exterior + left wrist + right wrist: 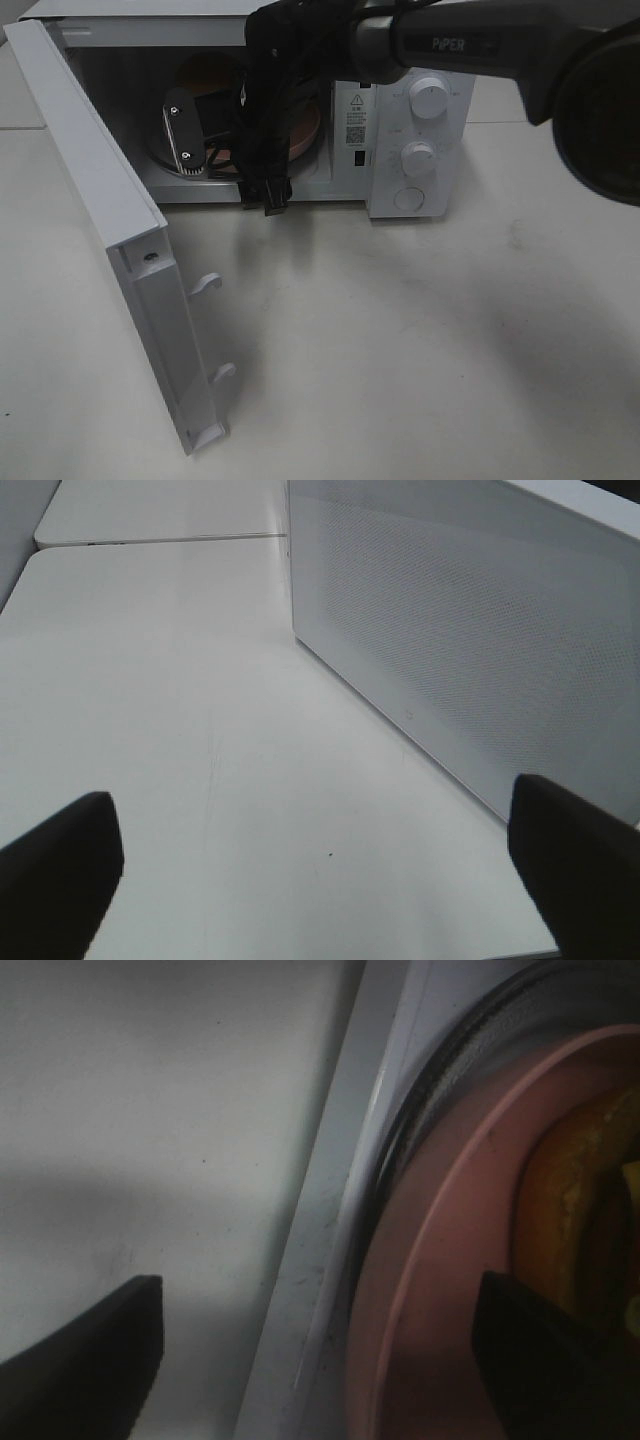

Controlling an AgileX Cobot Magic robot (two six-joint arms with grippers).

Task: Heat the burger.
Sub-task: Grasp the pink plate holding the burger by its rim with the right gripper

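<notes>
Desk (420,340): pale, plain surface under everything; bare across the near and right part, crossed by soft shadows.
Door (110,250): white microwave door swung fully open, reaching toward the near left, two latch hooks on its inner edge.
Left hand (320,870): low over the desk outside the microwave, its two dark fingertips spread wide with nothing between them; the perforated white door panel stands just beside it.
Microwave (415,150): white body at the far side, cavity open on the left, two round knobs and a round button on the right panel.
Right arm (450,40): dark, comes in from the far right and reaches into the cavity.
Right hand (320,1340): opened wide at the cavity's front lip, one fingertip over the desk, the other over the plate; it grips nothing.
Plate (440,1260): pink, round, resting on the turntable inside the cavity.
Burger (565,1200): on the pink plate inside the microwave; only a golden-brown and yellow edge shows.
</notes>
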